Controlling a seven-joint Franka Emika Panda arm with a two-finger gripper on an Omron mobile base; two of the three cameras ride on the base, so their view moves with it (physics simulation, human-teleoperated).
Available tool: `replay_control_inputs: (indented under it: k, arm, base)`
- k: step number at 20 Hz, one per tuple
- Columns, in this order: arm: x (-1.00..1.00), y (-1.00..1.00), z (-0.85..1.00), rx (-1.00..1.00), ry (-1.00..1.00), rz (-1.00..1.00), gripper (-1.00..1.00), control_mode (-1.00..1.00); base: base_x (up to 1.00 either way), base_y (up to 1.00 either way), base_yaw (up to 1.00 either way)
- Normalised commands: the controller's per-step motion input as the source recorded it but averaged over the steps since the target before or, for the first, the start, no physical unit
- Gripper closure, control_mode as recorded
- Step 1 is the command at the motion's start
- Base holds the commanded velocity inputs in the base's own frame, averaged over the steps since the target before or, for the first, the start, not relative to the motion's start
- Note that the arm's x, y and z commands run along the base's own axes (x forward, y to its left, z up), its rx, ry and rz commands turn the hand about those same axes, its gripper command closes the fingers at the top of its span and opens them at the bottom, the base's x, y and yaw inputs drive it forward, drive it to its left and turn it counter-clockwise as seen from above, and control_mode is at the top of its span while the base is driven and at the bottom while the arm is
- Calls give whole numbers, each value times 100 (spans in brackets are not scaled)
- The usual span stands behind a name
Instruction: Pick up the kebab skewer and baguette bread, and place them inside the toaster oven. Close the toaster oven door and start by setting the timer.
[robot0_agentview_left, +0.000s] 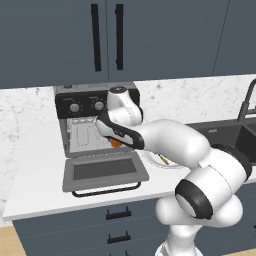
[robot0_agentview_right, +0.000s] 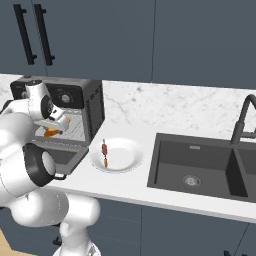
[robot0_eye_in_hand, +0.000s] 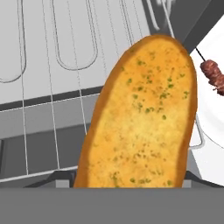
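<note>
Baguette bread: the baguette bread (robot0_eye_in_hand: 140, 118) is a golden-orange oblong loaf, browner along its edge and flecked with green. It sits close under the hand camera, at the mouth of the toaster oven (robot0_agentview_left: 82, 120), above the front of the wire rack (robot0_eye_in_hand: 48, 109).
Gripper: the gripper (robot0_agentview_left: 114, 141) is at the oven opening, and an orange patch of loaf shows just beneath it. The loaf seems to be carried between widely spread jaws, though the fingertips are hidden behind it.
Step in hand: by my reading, carrying the bread into the oven; it is not yet laid on the rack.
Next move: likely push deeper over the rack, lower until the loaf rests on the wires, then release and back out without dragging it.
Toaster oven door: the toaster oven door (robot0_agentview_left: 105, 172) lies dropped open and flat on the counter (robot0_agentview_left: 30, 195), handle toward the robot.
Kebab skewer: the kebab skewer (robot0_agentview_right: 104, 151) lies on the white plate (robot0_agentview_right: 127, 162), just right of the oven, not yet picked up.
Beyond: the sink (robot0_agentview_right: 200, 172) is further right.
</note>
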Motion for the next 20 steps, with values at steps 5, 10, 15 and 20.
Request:
replay_control_inputs:
  k: [5, 10, 15, 20]
  arm:
    - [1, 0, -6, 0, -5, -5, 100, -100]
    - [27, 0, -5, 0, -4, -1, 100, -100]
    - [17, 0, -10, 0, -1, 0, 100, -100]
    - [15, 0, -14, 0, 0, 0, 100, -100]
  base:
    - [0, 0, 0]
    - [0, 0, 0]
    - [0, 0, 0]
    - [0, 0, 0]
